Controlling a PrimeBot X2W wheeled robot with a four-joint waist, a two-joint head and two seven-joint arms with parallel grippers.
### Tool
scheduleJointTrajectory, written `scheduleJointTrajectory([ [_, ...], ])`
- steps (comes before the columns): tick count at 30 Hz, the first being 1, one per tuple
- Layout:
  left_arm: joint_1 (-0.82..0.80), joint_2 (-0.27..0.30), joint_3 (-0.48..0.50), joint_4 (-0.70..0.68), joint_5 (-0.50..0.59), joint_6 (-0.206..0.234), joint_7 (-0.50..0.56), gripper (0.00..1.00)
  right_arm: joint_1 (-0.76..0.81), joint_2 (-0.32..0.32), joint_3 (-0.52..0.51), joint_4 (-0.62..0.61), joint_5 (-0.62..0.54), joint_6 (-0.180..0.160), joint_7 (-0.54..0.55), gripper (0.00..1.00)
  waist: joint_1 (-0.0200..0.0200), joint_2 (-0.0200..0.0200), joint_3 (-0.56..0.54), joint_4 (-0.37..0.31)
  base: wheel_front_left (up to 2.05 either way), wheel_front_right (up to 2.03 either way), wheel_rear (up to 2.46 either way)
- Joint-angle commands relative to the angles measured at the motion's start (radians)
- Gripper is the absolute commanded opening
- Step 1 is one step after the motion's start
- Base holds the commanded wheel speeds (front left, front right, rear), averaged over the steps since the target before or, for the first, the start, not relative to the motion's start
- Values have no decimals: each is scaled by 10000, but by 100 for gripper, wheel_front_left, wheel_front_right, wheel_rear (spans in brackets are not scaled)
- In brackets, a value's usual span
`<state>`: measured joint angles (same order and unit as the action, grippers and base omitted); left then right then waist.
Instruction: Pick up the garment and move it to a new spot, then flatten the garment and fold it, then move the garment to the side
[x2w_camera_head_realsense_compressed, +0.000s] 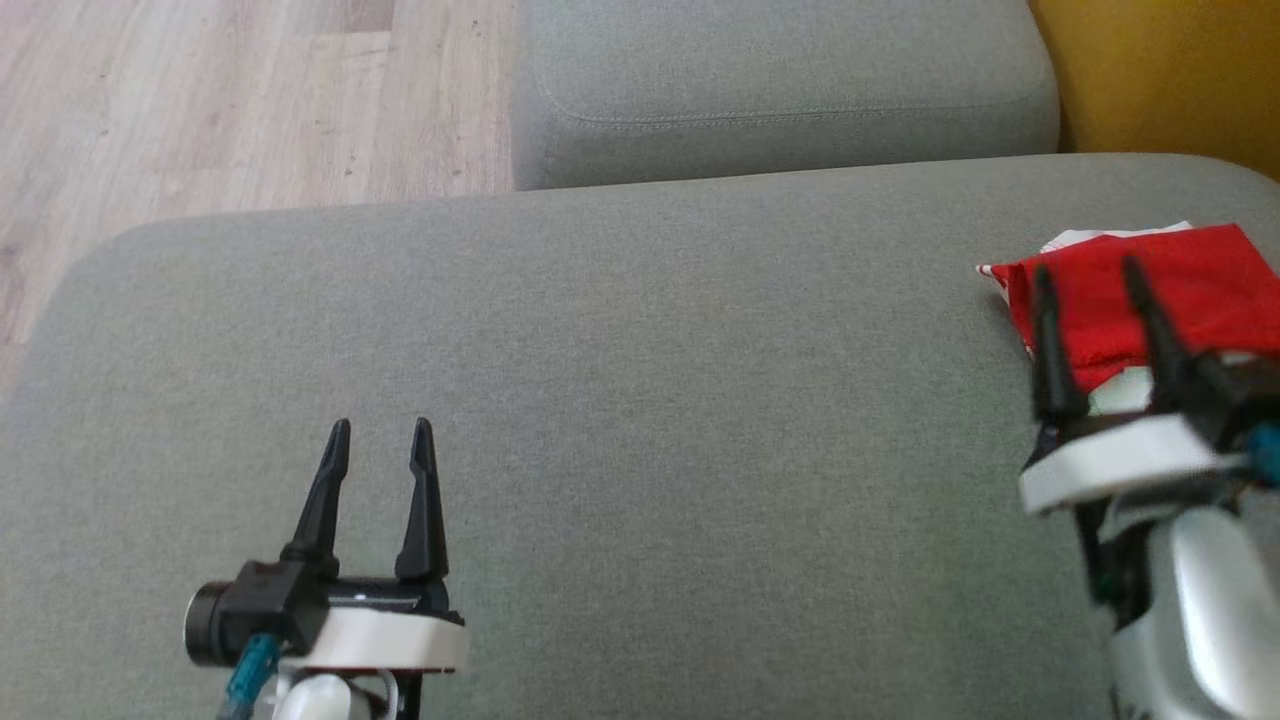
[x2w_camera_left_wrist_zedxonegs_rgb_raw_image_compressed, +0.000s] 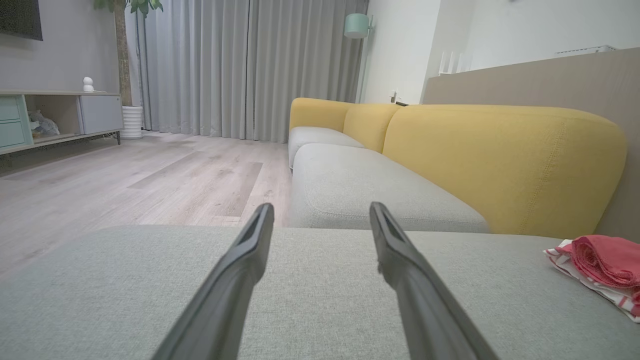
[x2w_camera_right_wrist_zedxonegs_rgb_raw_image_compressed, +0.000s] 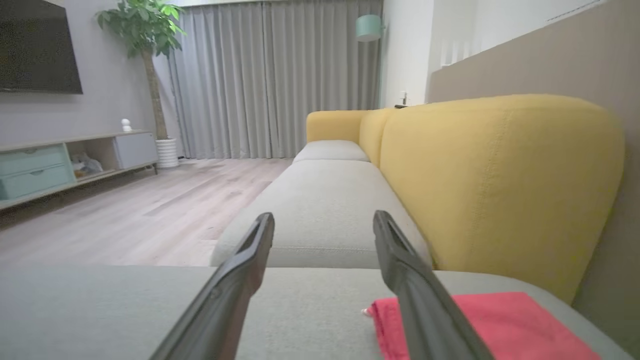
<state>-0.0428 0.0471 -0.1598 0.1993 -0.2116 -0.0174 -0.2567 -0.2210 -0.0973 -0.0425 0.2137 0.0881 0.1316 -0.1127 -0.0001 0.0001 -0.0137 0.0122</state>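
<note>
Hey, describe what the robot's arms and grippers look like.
The left gripper and right gripper each have two long black fingers tapering to points, set on a black base over a white collar. A teal cable runs under the left one, beside a black cylinder. The right forearm is glossy silver-white.

Soft cloth on the sofa, hard plastic on the two arms.

The seat cushion is grey woven cloth, matt and a little grainy, and the backrest is yellow cloth of the same weave with a stitched seam. The garment is thin red cloth, smooth and matt. The floor looks like pale wood planks with a weak shine. The left end effector and the right end effector have dark matt plastic fingers on a smooth white shell.
</note>
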Motion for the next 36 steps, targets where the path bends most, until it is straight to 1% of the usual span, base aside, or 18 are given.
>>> scheduleJointTrajectory([
  [1,-197,31,323,-364,-43,35,-51,100,-257,25,217,-384,53,-9,-155,100,1,-1,-9,14,0,0,0],
  [6,69,31,214,-440,-42,-37,-51,100,590,372,484,-60,262,-9,-836,100,1,-1,-69,66,0,0,0],
  [11,283,31,174,-397,-5,-105,-51,100,1356,457,616,202,300,-9,-1248,100,1,-1,-136,76,0,0,0],
  [14,388,31,193,-371,0,-85,-51,100,1696,466,772,349,597,-9,-1414,100,1,-1,-200,64,0,0,0],
  [20,457,31,177,-248,-43,-53,-51,100,1850,469,916,550,785,-9,-1481,100,1,-1,-293,39,0,0,0],
  [27,380,31,83,-42,-202,-57,-51,100,1847,470,973,432,757,-9,-1488,100,1,-1,-309,13,0,0,0],
  [30,304,31,141,22,-296,79,-51,100,1869,470,983,395,706,-9,-1489,100,1,-1,-312,10,0,0,0],
  [36,258,31,239,13,-559,87,-51,100,1886,470,1002,348,660,-9,-1490,100,1,-1,-300,-13,0,0,0],
])
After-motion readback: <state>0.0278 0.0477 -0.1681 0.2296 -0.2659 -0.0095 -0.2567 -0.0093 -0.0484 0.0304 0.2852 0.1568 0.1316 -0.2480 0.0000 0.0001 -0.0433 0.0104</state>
